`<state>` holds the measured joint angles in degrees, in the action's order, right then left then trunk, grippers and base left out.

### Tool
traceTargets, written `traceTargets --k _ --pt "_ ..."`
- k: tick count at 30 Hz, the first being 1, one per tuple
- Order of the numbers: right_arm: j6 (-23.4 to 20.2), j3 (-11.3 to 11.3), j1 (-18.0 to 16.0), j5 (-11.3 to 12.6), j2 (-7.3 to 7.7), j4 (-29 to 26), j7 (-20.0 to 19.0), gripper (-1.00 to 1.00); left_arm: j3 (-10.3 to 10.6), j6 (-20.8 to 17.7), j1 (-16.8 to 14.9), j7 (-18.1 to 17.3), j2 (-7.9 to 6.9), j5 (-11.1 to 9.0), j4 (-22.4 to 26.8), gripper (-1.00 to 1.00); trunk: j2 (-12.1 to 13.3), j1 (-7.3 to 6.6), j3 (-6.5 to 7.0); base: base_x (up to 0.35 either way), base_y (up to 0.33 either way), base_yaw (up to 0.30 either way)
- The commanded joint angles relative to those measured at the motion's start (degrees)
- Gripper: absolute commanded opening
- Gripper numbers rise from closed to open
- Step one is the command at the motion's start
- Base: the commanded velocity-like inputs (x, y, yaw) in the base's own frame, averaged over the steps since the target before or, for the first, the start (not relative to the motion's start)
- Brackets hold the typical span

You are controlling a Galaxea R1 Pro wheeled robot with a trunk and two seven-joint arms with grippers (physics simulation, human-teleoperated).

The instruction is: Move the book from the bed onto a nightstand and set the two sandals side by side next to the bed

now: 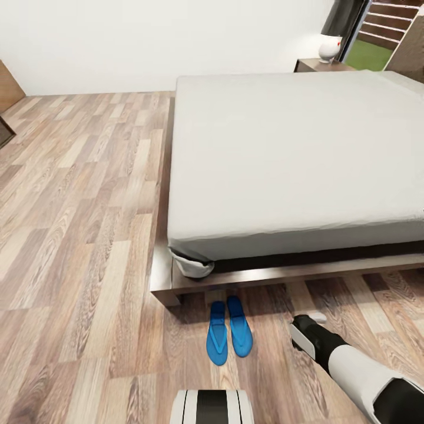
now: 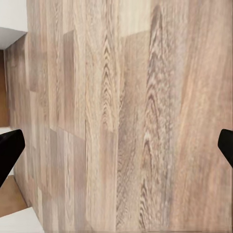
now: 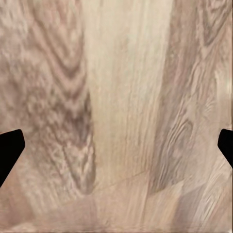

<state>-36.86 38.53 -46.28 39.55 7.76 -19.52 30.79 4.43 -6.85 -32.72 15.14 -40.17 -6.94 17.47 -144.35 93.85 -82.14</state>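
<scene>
Two bright blue sandals (image 1: 217, 340) (image 1: 239, 333) lie side by side on the wood-plank floor, just off the near left corner of the bed. The bed's plain grey mattress (image 1: 294, 159) rests on a dark brown frame (image 1: 176, 282), and its top is bare in the head view. The book is out of view. A dark nightstand (image 1: 321, 65) stands at the bed's far side. My right arm (image 1: 330, 353) reaches down to the right of the sandals. The right gripper (image 3: 116, 145) is open over bare floor. The left gripper (image 2: 116, 150) is open too, with floor planks between its fingertips (image 2: 7, 150).
A white rounded object (image 1: 330, 47) sits on the nightstand, beside a black-framed window (image 1: 377, 35) showing fence and grass. Brown furniture (image 1: 9, 85) edges in at the far left. Open plank floor stretches left of the bed. My trunk (image 1: 212, 406) shows at the bottom.
</scene>
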Motion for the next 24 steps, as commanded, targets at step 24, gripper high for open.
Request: traceTargets --k 24 --pt "0.51 0.41 6.08 0.52 6.15 2.32 -11.63 1.0 0.35 4.83 0.0 -13.26 0.01 -6.22 -7.48 1.0 0.31 -0.63 5.29 0.0 0.0 0.0"
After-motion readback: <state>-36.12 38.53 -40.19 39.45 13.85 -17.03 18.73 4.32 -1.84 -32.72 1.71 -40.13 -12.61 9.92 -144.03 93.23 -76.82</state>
